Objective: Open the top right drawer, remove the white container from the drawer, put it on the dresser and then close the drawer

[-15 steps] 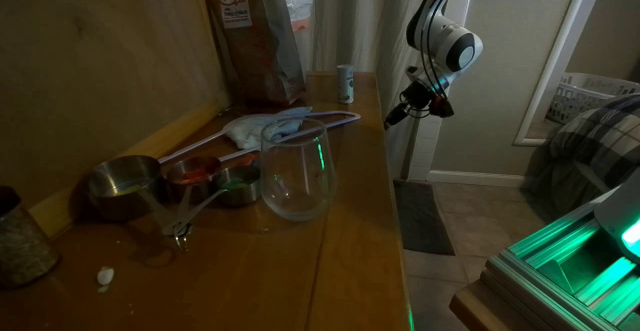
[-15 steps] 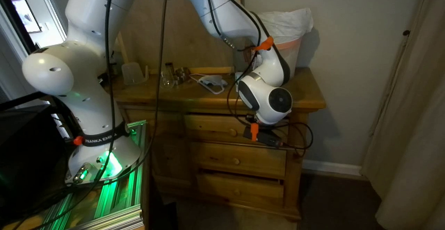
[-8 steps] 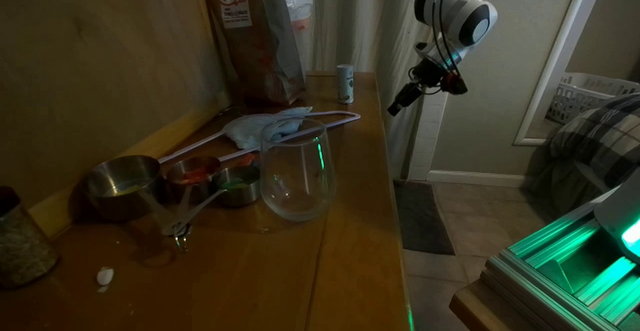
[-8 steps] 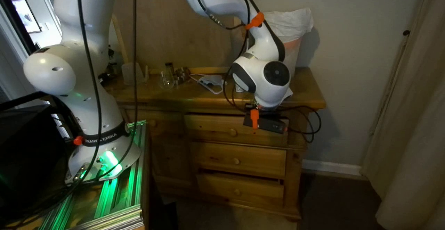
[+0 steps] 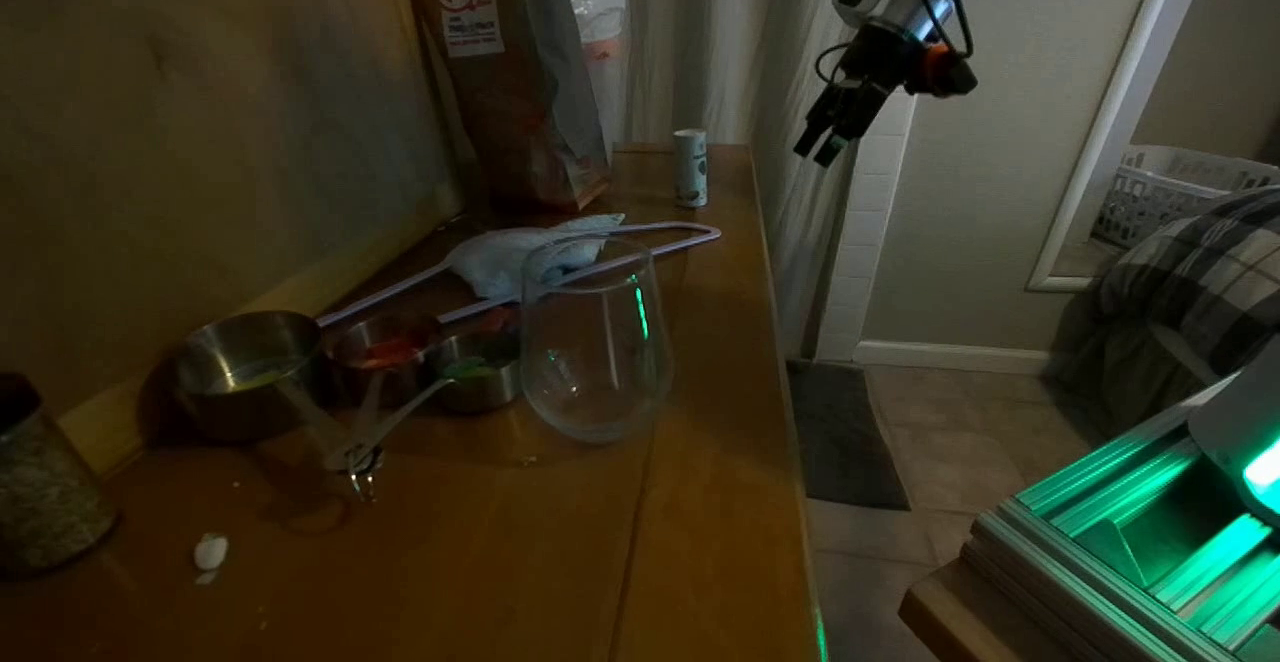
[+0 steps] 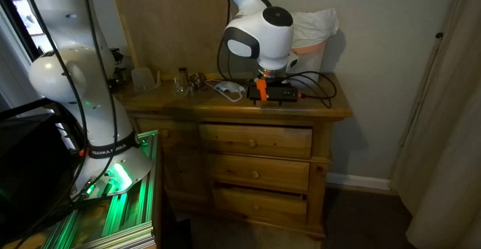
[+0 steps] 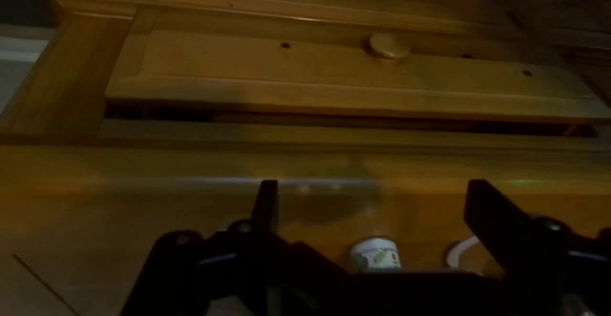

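Observation:
The white container (image 5: 691,169), a small cylinder with a leafy print, stands upright on the dresser (image 5: 720,502) towards its far end; the wrist view also shows the container (image 7: 375,255), partly covered by the gripper body. A narrow dark gap runs along the upper edge of the top right drawer (image 6: 229,138), whose front with its round knob looks almost flush. My gripper (image 5: 815,154) hangs above the dresser's front edge, higher than the container and apart from it. In the wrist view the gripper (image 7: 373,187) has its fingers spread wide with nothing between them.
On the dresser top lie a hanger (image 5: 700,230) with a pale cloth (image 5: 500,257), a clear glass (image 5: 597,372) and metal measuring cups (image 5: 250,382). A tall paper bag (image 5: 520,92) stands at the far back. The bottom drawer (image 6: 259,205) also shows a gap above it.
The arm has risen from in front of the top right drawer to above the dresser top's edge. The fingers, together before, have spread apart. The drawer and container look unmoved.

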{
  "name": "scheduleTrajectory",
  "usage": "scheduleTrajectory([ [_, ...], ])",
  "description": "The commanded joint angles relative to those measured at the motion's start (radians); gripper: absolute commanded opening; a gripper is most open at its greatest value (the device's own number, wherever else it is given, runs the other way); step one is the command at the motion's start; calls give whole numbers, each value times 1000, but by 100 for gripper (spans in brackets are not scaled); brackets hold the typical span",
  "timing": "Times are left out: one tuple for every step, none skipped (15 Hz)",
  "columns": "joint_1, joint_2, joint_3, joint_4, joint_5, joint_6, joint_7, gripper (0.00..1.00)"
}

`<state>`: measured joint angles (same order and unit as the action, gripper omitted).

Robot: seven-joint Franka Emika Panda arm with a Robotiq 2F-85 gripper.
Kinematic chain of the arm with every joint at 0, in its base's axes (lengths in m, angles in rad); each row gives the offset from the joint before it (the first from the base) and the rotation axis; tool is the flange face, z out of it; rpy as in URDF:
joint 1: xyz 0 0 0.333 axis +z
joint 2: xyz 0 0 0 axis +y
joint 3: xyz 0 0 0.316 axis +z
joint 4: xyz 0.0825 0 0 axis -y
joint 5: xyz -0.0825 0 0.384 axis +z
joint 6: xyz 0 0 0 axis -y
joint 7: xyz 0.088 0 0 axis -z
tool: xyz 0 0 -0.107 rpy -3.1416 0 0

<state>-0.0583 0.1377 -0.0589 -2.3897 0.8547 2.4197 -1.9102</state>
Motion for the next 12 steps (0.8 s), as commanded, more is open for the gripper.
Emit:
scheduleTrajectory([
  [0,-196,13,-100,-79,-65,89,100],
  [2,-235,13,-109,-77,-96,103,100],
  [4,-261,12,-115,-78,-119,118,100],
  [8,-287,11,-120,-79,-133,133,100],
  [11,-308,10,-127,-80,-143,146,100],
  [14,-327,11,-133,-82,-147,157,100],
  [15,-265,0,-95,-50,-135,111,100],
  [18,-284,-1,-103,-52,-139,120,100],
  [21,-297,-2,-109,-53,-140,124,100],
  [22,-304,-2,-115,-53,-140,125,100],
  [22,-305,-2,-119,-53,-140,125,100],
  [22,-305,-2,-121,-53,-140,125,100],
])
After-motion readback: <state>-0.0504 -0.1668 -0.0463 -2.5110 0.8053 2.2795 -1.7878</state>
